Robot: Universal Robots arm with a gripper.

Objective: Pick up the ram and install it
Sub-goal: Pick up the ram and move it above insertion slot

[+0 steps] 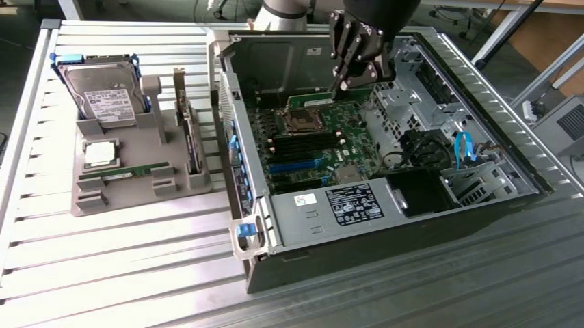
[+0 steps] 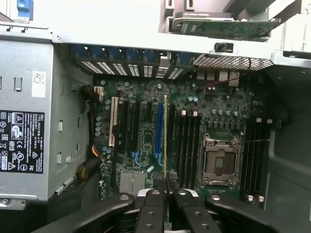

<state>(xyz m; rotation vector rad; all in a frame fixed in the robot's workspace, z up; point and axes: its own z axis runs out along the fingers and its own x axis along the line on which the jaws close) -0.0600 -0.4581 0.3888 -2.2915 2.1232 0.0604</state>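
A: Where is the ram?
B: My pincer pinches it near the middle. It is a thin green stick, seen from its edge, above the board in the computer case.
A: How to do this well?
B: I think: hold it upright, line it with a black slot, press evenly.

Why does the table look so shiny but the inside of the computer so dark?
Exterior view: light glares off the metal table, while the case walls shade the motherboard. Wrist view: the case rim is washed out white, and the black gripper holding the ram looks dark.
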